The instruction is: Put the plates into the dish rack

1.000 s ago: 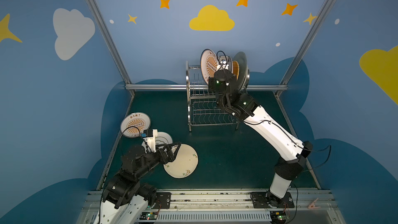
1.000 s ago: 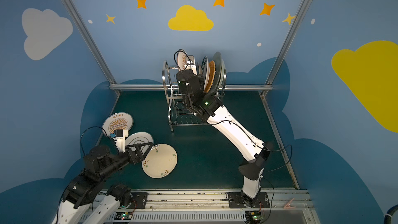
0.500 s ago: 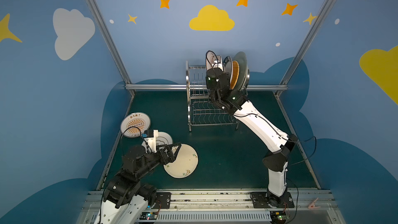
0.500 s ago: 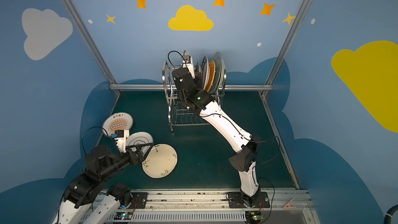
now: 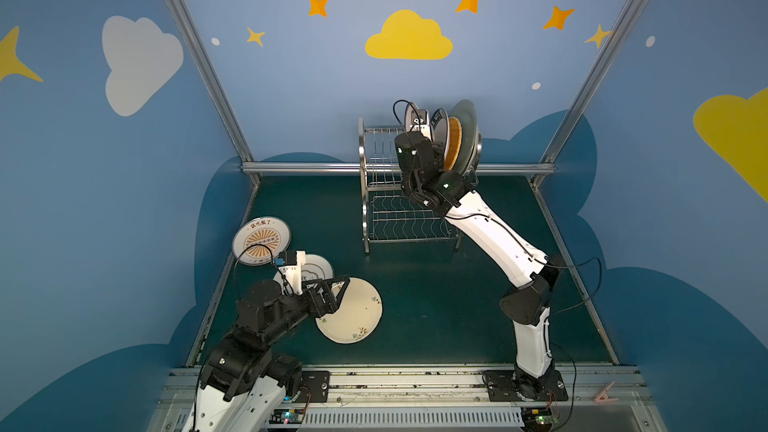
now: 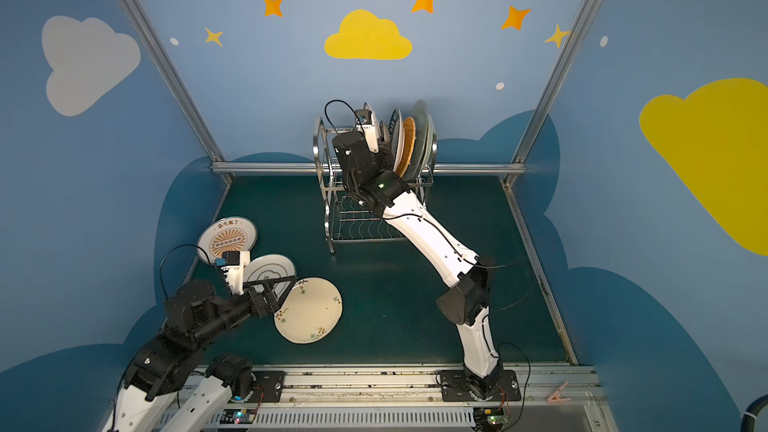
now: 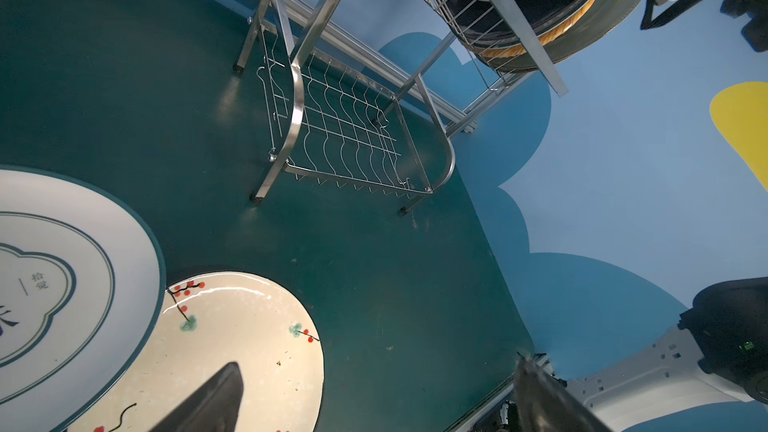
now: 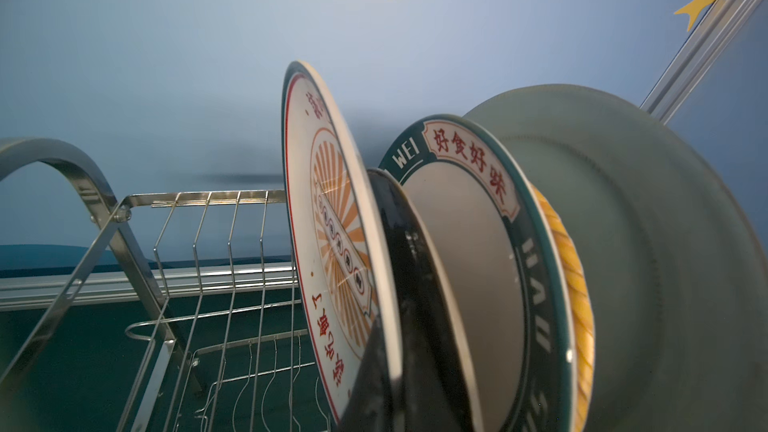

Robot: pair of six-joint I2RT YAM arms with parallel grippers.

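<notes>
Sunburst plate (image 8: 328,222) upright, shiny wire rack (image 8: 208,198)

The rear dish rack (image 5: 365,201) holds plates (image 5: 464,135); three more (image 5: 353,320) lie on the table (image 5: 436,297), front left.

The right arm (image 5: 494,238) is built of glossy white shell links between matt black joint housings, with small green lights on its black wrist (image 5: 446,185). A thin black cable (image 5: 600,274) loops from its elbow toward three o'clock. The left arm (image 5: 266,313) is mostly black, ending in a left gripper (image 5: 336,299) of two tapering black fingers (image 7: 216,401), with a white camera bracket (image 5: 293,274) at ten o'clock of it. Black screwed base plates (image 5: 498,388) carry both.
</notes>
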